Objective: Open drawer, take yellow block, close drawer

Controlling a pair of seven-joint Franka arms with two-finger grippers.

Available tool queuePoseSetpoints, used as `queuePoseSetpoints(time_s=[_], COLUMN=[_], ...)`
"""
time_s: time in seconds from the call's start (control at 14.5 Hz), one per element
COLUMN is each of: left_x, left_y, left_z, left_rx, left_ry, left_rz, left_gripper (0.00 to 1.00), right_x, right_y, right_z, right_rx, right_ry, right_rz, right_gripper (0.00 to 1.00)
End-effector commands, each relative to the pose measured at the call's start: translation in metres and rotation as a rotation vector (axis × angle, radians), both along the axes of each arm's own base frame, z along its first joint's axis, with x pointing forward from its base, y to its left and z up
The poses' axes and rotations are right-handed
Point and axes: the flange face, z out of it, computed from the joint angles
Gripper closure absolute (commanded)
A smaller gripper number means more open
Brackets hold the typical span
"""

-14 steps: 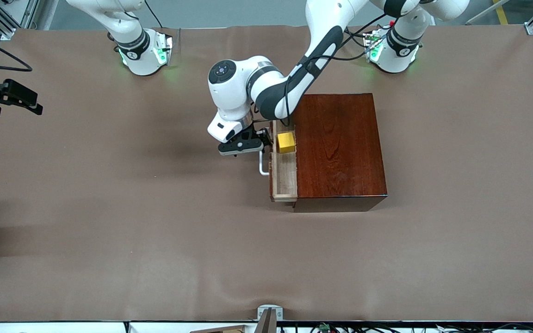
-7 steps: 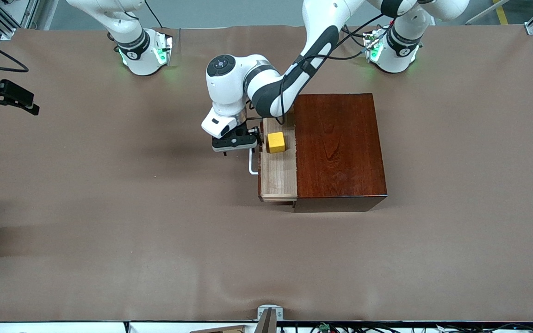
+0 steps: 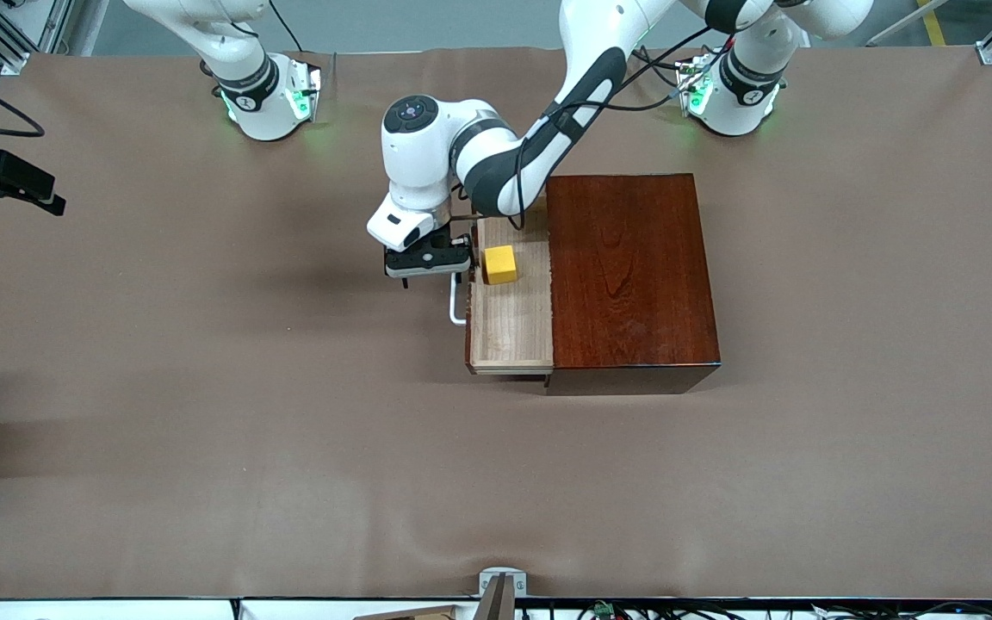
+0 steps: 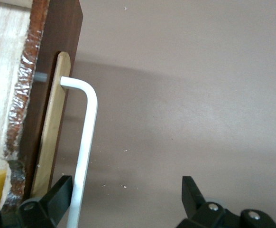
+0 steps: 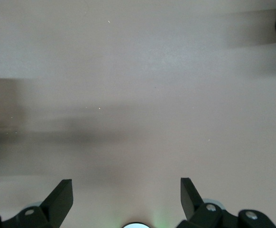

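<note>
Front view: the wooden box (image 3: 629, 280) is taken as the landmark. The drawer (image 3: 509, 301) is seen pulled partway out of the box toward the right arm's end of the table, its pale floor exposed. The yellow block (image 3: 500, 264) is seen lying in the drawer, at the end farther from the front camera, close to the drawer's front panel. The left gripper (image 3: 427, 263) is placed at the white handle (image 3: 456, 303) in front of the drawer; in the left wrist view its fingers (image 4: 50, 202) are spread wide, with the handle (image 4: 83, 156) apparently hooked just inside one finger, though contact is not clearly shown. The right gripper (image 5: 126, 202) waits over bare table (image 5: 142, 85), well apart from the box, with fingers spread wide and nothing held.
</note>
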Motion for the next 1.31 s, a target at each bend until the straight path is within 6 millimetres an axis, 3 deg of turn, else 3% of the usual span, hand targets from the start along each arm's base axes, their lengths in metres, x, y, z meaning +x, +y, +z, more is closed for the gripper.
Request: queuePoseSetpoints(time_s=[0.0, 0.14, 0.35, 0.42, 0.55, 0.69, 0.9, 1.04, 1.25], left_x=[-0.012, -0.015, -0.018, -0.017, -0.012, -0.005, 0.024, 0.04, 0.06], left_y=[-0.012, -0.013, -0.009, -0.002, 0.021, 0.052, 0.128, 0.177, 0.246], left_z=[0.019, 0.025, 0.059, 0.08, 0.148, 0.198, 0.258, 0.286, 0.322], left_rx=[0.005, 0.007, 0.006, 0.021, 0.007, 0.025, 0.128, 0.194, 0.22], left_ry=[-0.001, -0.002, -0.007, -0.008, -0.03, -0.035, 0.002, 0.04, 0.077], left_rz=[0.013, 0.015, 0.019, 0.023, 0.056, 0.078, 0.096, 0.067, 0.167], left_gripper=[0.0, 0.0, 0.0, 0.0, 0.0, 0.0, 0.0, 0.0, 0.0], right_x=[0.003, 0.003, 0.005, 0.005, 0.007, 0.012, 0.019, 0.024, 0.027], right_y=[-0.007, -0.007, -0.007, -0.007, -0.011, -0.013, -0.015, -0.01, 0.0], right_z=[-0.002, -0.003, -0.005, -0.006, -0.011, -0.019, -0.035, -0.045, -0.049], right_rx=[-0.008, -0.007, -0.005, -0.005, -0.003, -0.002, 0.011, 0.022, 0.028], right_ry=[0.006, 0.007, 0.012, 0.012, 0.019, 0.036, 0.064, 0.082, 0.088], right_rz=[0.005, 0.009, 0.009, 0.003, -0.008, -0.011, -0.017, -0.01, 0.005], right_gripper=[0.0, 0.0, 0.0, 0.0, 0.0, 0.0, 0.0, 0.0, 0.0])
